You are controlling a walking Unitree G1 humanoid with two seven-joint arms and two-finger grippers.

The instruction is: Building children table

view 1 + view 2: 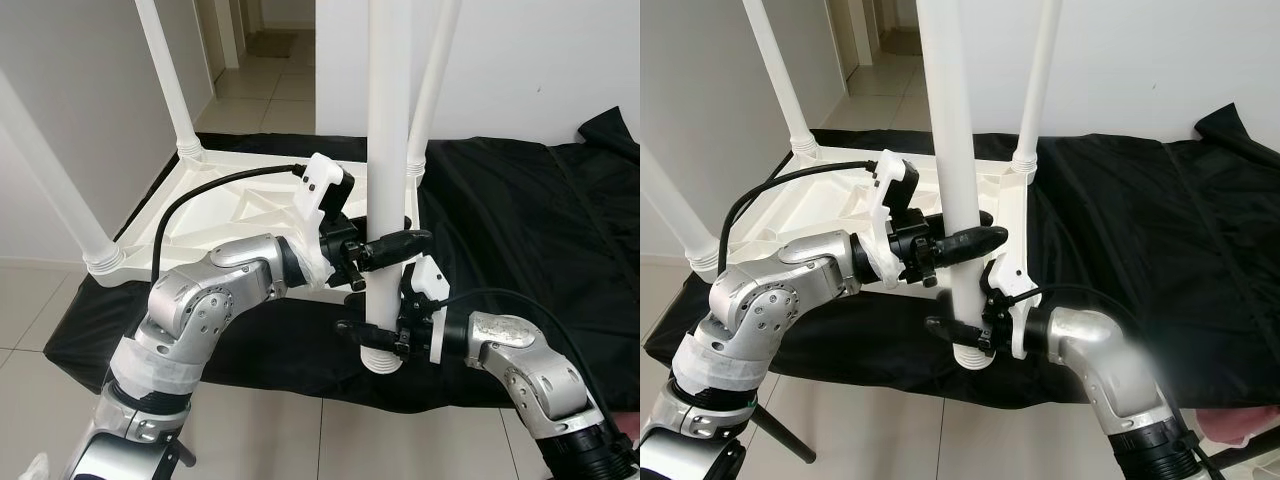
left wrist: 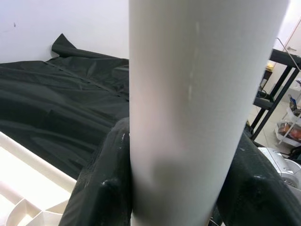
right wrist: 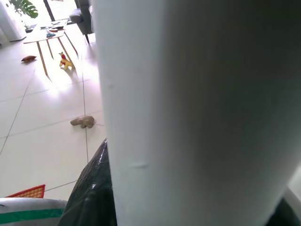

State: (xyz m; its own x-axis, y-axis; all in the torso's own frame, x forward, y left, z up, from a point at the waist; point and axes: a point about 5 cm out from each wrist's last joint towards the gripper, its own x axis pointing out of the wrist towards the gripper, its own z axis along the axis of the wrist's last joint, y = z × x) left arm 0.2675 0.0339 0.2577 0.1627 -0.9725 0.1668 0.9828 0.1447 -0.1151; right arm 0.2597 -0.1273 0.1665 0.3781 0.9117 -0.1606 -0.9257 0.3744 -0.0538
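Observation:
A white table top (image 1: 240,195) lies upside down on a black cloth (image 1: 520,220). Three white legs stand in its corners: far left (image 1: 165,60), near left (image 1: 50,170) and far right (image 1: 432,80). Both grippers hold a fourth white leg (image 1: 388,120) upright in front of the near right corner. My left gripper (image 1: 395,243) is shut around its shaft. My right gripper (image 1: 370,332) is shut on it lower down, just above the ribbed end (image 1: 380,358). In the wrist views the leg (image 2: 188,103) (image 3: 197,113) sits between black fingers (image 2: 101,183).
The cloth covers a low platform on a pale tiled floor (image 1: 270,440). White walls stand left and behind, with a doorway (image 1: 270,40) at the back. A black rack (image 2: 282,84) stands to the right. Small toys (image 3: 83,121) lie on the floor.

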